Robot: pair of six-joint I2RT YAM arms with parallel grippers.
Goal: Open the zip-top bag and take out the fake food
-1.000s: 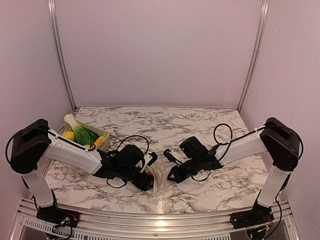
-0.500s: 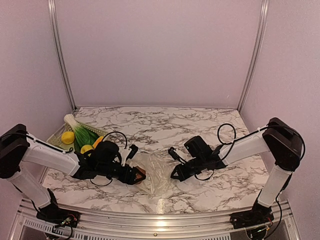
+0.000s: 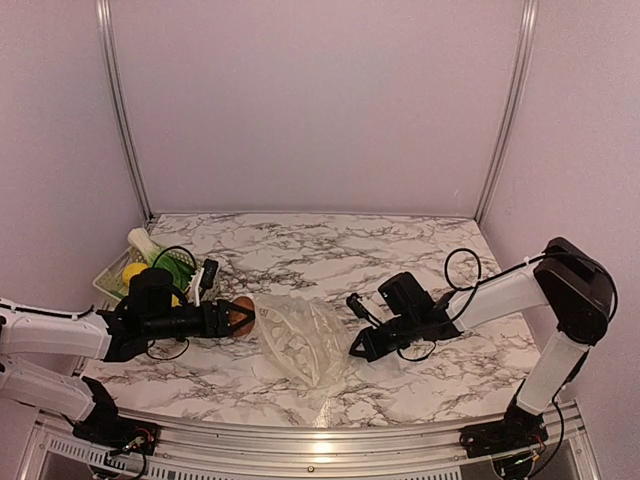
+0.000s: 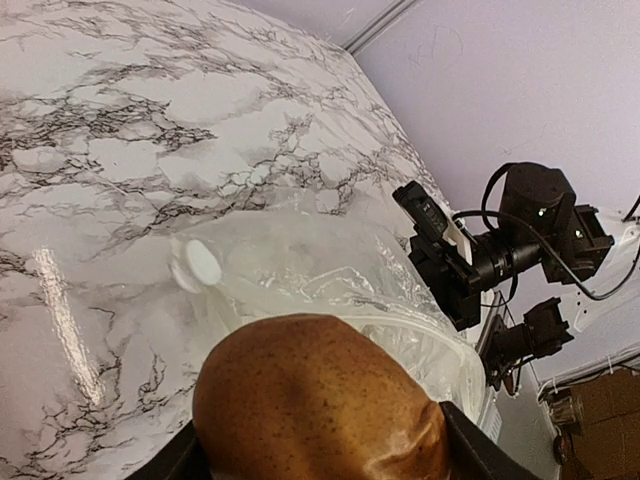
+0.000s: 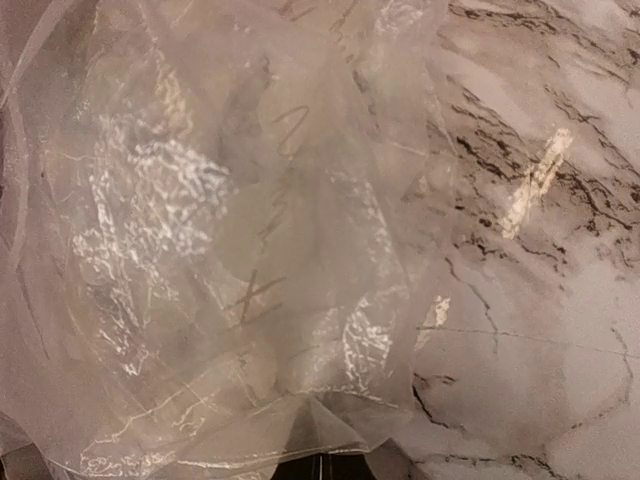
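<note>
Found the left gripper (image 3: 232,316) clamped wide around the brown lump (image 4: 320,400), which is clear of the zip-top bag (image 3: 300,340). Noted the right gripper (image 3: 356,350) pressed shut, apparently pinching the bag's right edge. Located the bag lying between both grippers on the table (image 3: 400,250). Placed the basket (image 3: 183,260), which holds lemons (image 3: 133,271), behind-left of the lump and nearest the left arm. Judged that to be the drop point.

Soft, even light from above; a white glare streak on the bench (image 4: 120,150) front-right of the left gripper (image 3: 237,318). Its lump (image 4: 320,400) looks slightly soft; bag (image 5: 230,250) glints, hazy
</note>
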